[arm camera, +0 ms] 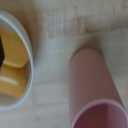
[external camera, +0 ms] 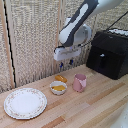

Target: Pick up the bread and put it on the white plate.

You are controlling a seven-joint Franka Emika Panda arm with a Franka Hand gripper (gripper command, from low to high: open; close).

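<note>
The bread [external camera: 60, 78] is a small golden-orange oval lying on the wooden table just behind the small white bowl. The white plate [external camera: 25, 103] with a floral rim lies at the exterior view's left front. My gripper [external camera: 66, 64] hangs well above the bread and the bowl, its two short fingers apart and holding nothing. In the wrist view the bread does not show; I see only the bowl and the cup.
A small white bowl [external camera: 58, 88] [arm camera: 26, 60] holds orange-yellow food. A pink cup [external camera: 79, 82] [arm camera: 95, 90] stands beside it. A black appliance [external camera: 110, 52] stands at the back right. A woven screen [external camera: 30, 40] backs the wooden table [external camera: 95, 107].
</note>
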